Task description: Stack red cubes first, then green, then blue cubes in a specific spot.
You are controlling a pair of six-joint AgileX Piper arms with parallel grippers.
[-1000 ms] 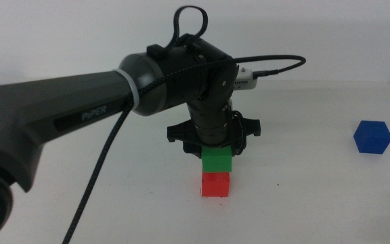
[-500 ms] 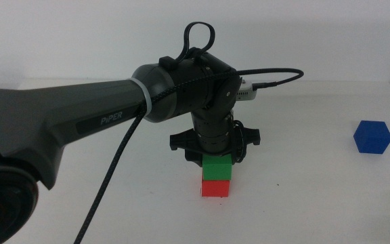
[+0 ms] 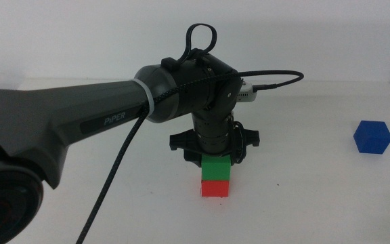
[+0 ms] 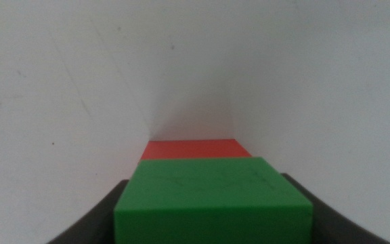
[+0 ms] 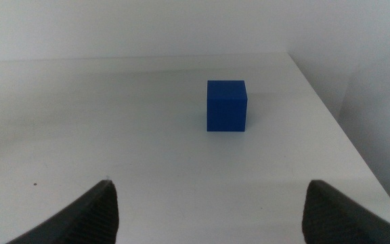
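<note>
The red cube (image 3: 216,188) sits on the white table near the middle. The green cube (image 3: 217,168) rests on top of it. My left gripper (image 3: 217,160) reaches down over the stack and is shut on the green cube, its dark jaws on both sides. In the left wrist view the green cube (image 4: 212,200) fills the space between the jaws, with the red cube (image 4: 193,148) just beyond it. The blue cube (image 3: 372,137) stands alone at the far right. My right gripper (image 5: 212,210) is open and empty, facing the blue cube (image 5: 226,105) from a distance; it is out of the middle view.
The left arm's body and black cable (image 3: 114,169) cross the left half of the middle view. The table's right edge (image 5: 357,156) runs close to the blue cube.
My left gripper lowered the green cube onto the red cube; a small gap between them has closed. The blue cube has not moved.
</note>
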